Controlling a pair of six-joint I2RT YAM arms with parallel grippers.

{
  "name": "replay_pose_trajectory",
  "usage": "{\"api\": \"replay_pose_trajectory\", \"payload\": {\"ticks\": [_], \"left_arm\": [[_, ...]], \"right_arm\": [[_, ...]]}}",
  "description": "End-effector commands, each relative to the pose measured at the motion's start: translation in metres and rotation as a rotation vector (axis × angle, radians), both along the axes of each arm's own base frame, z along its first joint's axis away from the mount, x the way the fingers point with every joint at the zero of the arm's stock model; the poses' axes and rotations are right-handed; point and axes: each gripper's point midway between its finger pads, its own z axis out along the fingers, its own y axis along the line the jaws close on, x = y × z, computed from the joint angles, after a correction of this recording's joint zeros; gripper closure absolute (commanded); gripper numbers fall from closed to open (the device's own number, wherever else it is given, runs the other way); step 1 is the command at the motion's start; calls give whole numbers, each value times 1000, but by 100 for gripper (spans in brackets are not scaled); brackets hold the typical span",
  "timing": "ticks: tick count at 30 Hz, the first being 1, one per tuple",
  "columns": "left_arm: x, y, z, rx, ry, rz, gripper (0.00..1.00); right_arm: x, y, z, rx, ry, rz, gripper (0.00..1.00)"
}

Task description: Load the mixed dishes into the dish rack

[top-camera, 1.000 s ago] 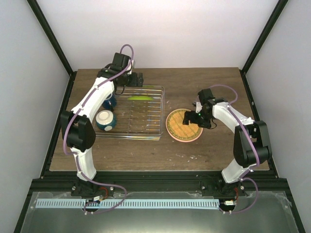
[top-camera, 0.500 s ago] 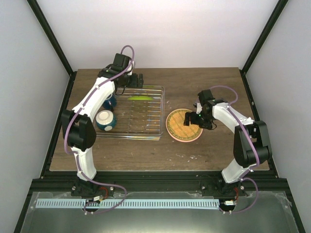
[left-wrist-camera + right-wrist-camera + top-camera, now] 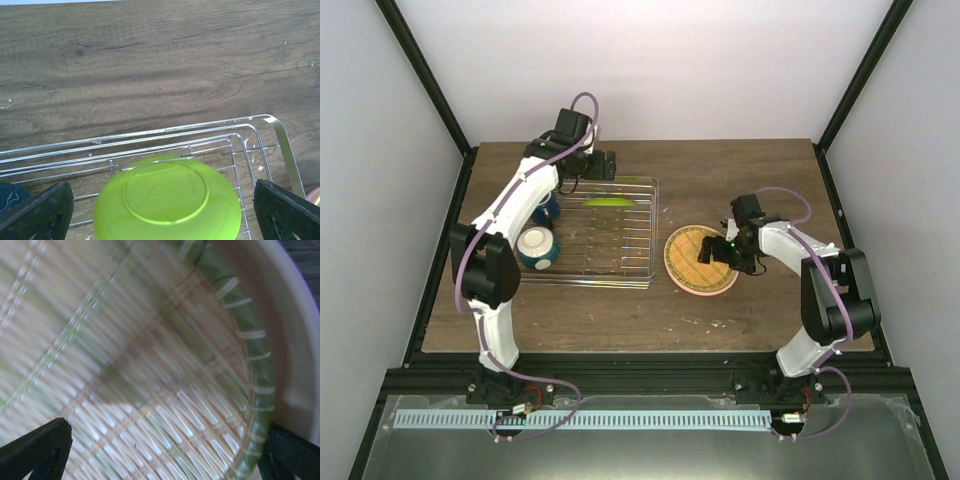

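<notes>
The dish rack (image 3: pixel 620 245) lies left of centre on the table. A lime-green plate (image 3: pixel 607 201) stands on edge near its far side, with the dark blue mug (image 3: pixel 546 211) and the teal bowl (image 3: pixel 537 247) at its left end. My left gripper (image 3: pixel 592 168) hovers open just behind the rack, and its view shows the lime-green plate (image 3: pixel 167 200) below the wide-apart fingers (image 3: pixel 35 215). A cream plate (image 3: pixel 698 255) with a woven pattern rests on the salmon-pink plate (image 3: pixel 692 288). My right gripper (image 3: pixel 712 254) is open low over the cream plate (image 3: pixel 150 365), holding nothing.
Black frame posts and white walls close in the table on the left, right and far sides. Bare wood (image 3: pixel 750 180) stretches behind the plates and along the near edge (image 3: pixel 620 320). The rack's rim (image 3: pixel 282 145) curves up beside the left gripper.
My right gripper has shifted slightly nearer and lower over the cream plate, and the two plates have moved a touch. The left arm has hardly moved.
</notes>
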Motion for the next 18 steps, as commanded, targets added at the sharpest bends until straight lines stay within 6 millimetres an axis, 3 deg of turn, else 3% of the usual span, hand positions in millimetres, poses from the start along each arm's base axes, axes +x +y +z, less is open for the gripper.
{"api": "replay_pose_trajectory", "payload": {"ticks": [1, 6, 9, 15, 18], "left_arm": [[3, -4, 3, 7, -10, -13, 0], [3, -4, 1, 9, -6, -13, 0], [3, -5, 1, 9, -5, -14, 0], [4, -5, 2, 18, -6, -19, 0], [5, -5, 3, 22, -8, -21, 0]], "right_arm": [[-5, 2, -13, 56, 10, -28, 0], [-9, 5, -25, 93, 0, -27, 2], [-14, 9, -31, 140, -3, -36, 10], [-18, 13, -35, 175, -11, -3, 37], [-18, 16, -35, 190, -6, 8, 59]]}}
